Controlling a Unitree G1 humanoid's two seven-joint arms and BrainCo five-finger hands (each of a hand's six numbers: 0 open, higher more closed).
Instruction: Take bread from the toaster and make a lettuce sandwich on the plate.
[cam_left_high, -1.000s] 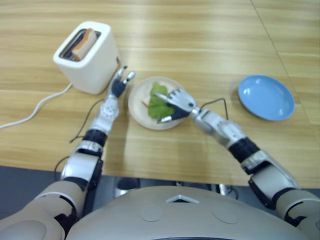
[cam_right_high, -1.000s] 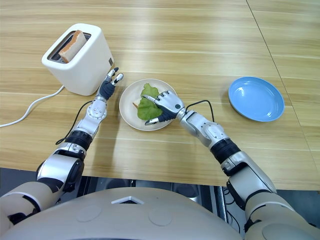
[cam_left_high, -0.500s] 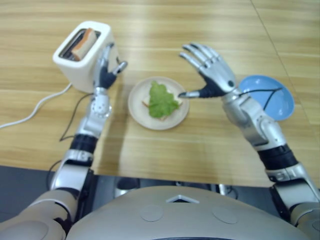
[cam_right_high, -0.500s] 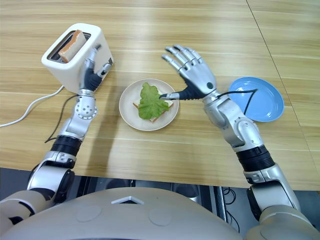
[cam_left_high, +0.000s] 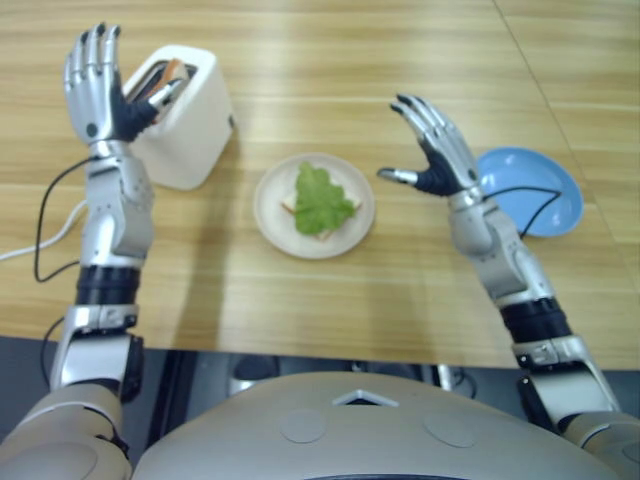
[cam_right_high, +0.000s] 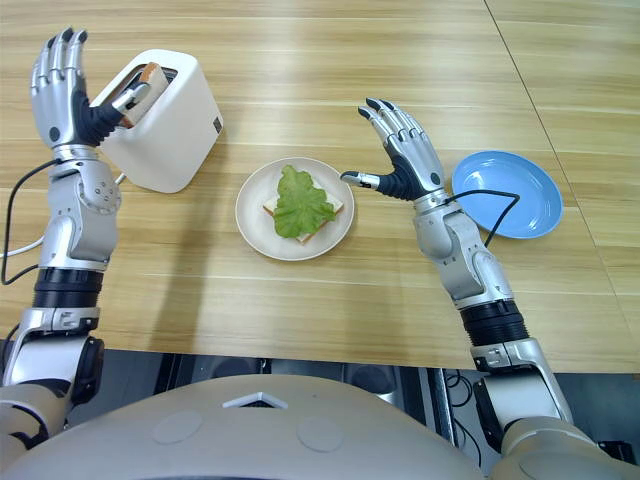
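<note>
A white toaster (cam_right_high: 170, 120) stands at the left with one slice of bread (cam_right_high: 150, 73) sticking up from its slot. My left hand (cam_right_high: 64, 90) is raised beside the toaster's left end, fingers spread and holding nothing. On the cream plate (cam_right_high: 250, 226) in the middle lies a bread slice (cam_right_high: 337, 207) covered by a green lettuce leaf (cam_right_high: 296, 202). My right hand (cam_right_high: 405, 158) hovers open just right of the plate, palm turned toward it, apart from the food.
An empty blue plate (cam_right_high: 510, 190) sits to the right, behind my right forearm. The toaster's white cord (cam_right_high: 18, 246) trails off to the left. Black cables hang from both wrists. Bare wooden tabletop stretches behind and in front of the plates.
My left hand rose from beside the cream plate to the toaster's left end. My right hand lifted off the lettuce, opened, and drew back to the right of the plate.
</note>
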